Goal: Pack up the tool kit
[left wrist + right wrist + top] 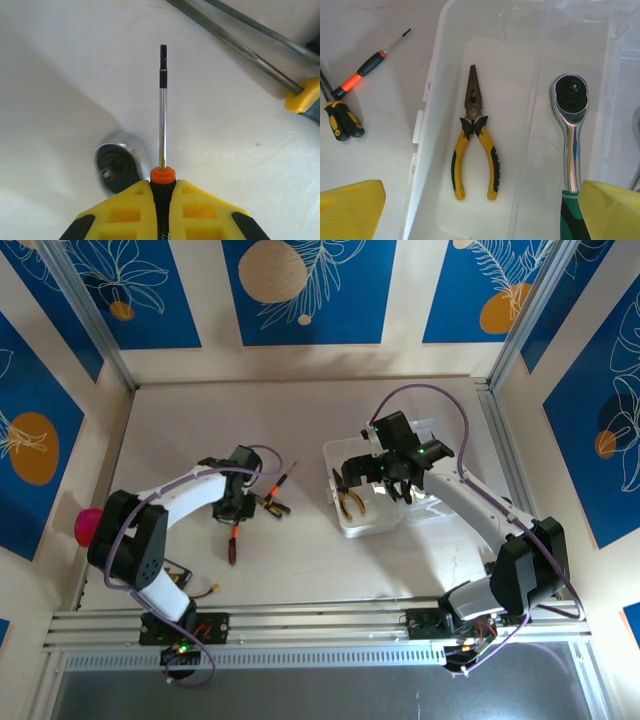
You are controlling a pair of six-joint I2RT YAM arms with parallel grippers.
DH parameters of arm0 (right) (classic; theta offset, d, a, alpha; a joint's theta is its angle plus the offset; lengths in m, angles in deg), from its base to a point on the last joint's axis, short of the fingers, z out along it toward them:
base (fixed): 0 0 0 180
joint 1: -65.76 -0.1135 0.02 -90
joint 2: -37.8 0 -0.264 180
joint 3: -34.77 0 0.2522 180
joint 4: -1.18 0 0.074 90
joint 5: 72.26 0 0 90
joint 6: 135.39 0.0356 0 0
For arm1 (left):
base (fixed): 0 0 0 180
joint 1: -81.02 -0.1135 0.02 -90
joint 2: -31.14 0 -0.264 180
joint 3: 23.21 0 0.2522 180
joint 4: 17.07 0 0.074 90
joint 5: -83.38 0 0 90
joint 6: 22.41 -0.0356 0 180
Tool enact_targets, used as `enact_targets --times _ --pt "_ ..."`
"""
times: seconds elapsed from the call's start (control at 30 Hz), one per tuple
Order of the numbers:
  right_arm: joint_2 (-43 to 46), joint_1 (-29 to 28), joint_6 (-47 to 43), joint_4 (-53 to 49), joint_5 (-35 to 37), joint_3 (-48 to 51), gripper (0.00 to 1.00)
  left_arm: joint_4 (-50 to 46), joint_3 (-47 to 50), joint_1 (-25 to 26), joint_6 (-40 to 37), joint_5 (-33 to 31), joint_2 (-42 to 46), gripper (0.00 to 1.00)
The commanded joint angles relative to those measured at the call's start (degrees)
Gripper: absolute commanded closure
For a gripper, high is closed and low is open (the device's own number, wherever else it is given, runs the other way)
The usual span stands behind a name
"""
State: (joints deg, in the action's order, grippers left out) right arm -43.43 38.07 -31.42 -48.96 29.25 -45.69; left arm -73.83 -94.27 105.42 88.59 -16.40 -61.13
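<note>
The tool kit's clear case (362, 528) lies open right of centre, its rim (436, 75) in the right wrist view. Inside lie yellow-handled pliers (348, 502) (475, 137), and beside them a ratchet wrench (570, 125) with a green-and-black handle. My right gripper (394, 483) (480, 220) hovers open above the case, with nothing between its fingers. My left gripper (237, 518) (162, 186) is shut on a small screwdriver (232, 543) (162, 115) with a black handle and an orange collar, its shaft pointing away from the wrist, just over the table.
An orange-and-black screwdriver (365, 72) (284, 479) and two yellow-handled ones (342, 122) (272, 504) lie left of the case. The round metal head of another ratchet wrench rests beside the held screwdriver. A pink ball (88, 527) sits at the left wall, a dark card (178, 575) near the left base.
</note>
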Motion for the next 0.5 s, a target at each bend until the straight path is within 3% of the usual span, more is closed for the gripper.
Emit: enact_targets --times 0.0,0.07,0.17,0.3,0.47 --pt "2.4 0.7 -0.4 1.5 -2.8 0.9 0.01 -5.3 -3.5 -1.2 -2.4 -4.1 3.8 1.00" --pt "2.5 0.9 -0.3 2.0 -3.8 1.1 0.01 -5.2 -4.2 -1.4 -2.2 -2.4 5.0 1.00" --pt "2.9 1.0 -0.3 3.4 -7.3 1.4 0.01 -1.9 -5.0 -1.4 -0.8 5.4 7.5 1.00" --pt "3.1 0.7 0.4 7.6 -16.9 2.1 0.01 10.9 -5.1 -1.0 4.4 22.3 10.9 1.00" --pt "3.3 -0.4 5.0 17.5 -27.0 4.4 0.01 25.7 -8.6 1.0 11.7 32.0 10.1 1.00"
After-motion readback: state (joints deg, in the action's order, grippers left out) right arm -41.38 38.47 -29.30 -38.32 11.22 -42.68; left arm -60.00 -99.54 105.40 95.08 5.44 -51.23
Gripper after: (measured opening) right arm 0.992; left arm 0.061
